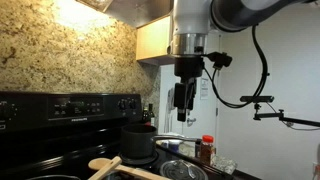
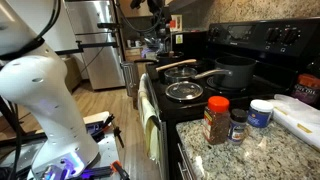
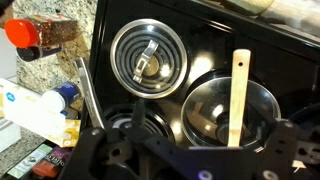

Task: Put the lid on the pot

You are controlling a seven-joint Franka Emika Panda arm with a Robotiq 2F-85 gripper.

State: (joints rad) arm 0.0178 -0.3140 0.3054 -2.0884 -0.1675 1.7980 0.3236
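Note:
The shiny round lid [image 3: 148, 58] with a metal strap handle lies flat on a stove burner; it also shows in both exterior views [image 2: 185, 91] [image 1: 180, 170]. The dark pot [image 2: 237, 71] stands on the burner behind it, its long handle pointing sideways. It also shows in an exterior view [image 1: 140, 142]. In the wrist view the pot [image 3: 132, 125] is partly hidden by my gripper [image 3: 190, 150]. My gripper [image 1: 184, 96] hangs high above the stove, open and empty, touching nothing. It is small at the top in an exterior view [image 2: 158, 22].
A pan [image 3: 215, 115] with a wooden spoon [image 3: 238, 85] lying across its top sits on the neighbouring burner. A red-capped bottle [image 2: 216, 119], a small dark jar [image 2: 238, 125] and a white tub [image 2: 261, 112] stand on the granite counter [image 2: 250, 150] beside the stove. A range hood is overhead.

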